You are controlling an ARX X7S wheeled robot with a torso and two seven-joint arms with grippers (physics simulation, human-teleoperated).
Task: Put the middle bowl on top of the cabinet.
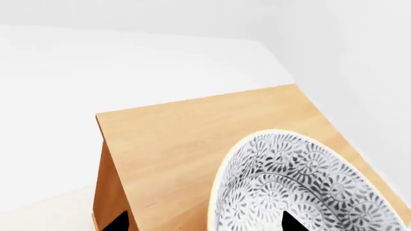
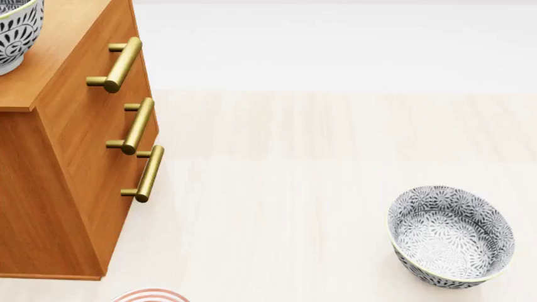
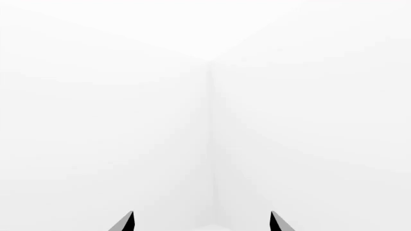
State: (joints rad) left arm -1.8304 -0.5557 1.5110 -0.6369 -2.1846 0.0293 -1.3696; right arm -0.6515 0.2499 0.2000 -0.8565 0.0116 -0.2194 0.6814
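Observation:
The middle bowl [image 1: 301, 187], white with a dense grey-black leaf pattern, rests on the light wood top of the cabinet [image 1: 186, 139]. The head view shows it at the far left on the cabinet [image 2: 75, 126], cut by the frame as bowl [image 2: 12, 31]. My left gripper [image 1: 205, 222] is open and straddles the bowl's near rim. One fingertip [image 1: 292, 224] is inside the bowl, the other [image 1: 119, 222] is out over the cabinet's side, and neither presses the rim. My right gripper [image 3: 201, 222] is open and empty, facing a bare white wall corner. Neither gripper shows in the head view.
A look-alike patterned bowl [image 2: 451, 236] sits on the pale floor at the right. The edge of a white plate with red rings [image 2: 151, 296] shows beside the cabinet's base. Three brass bar handles [image 2: 134, 126] stick out from the drawer fronts.

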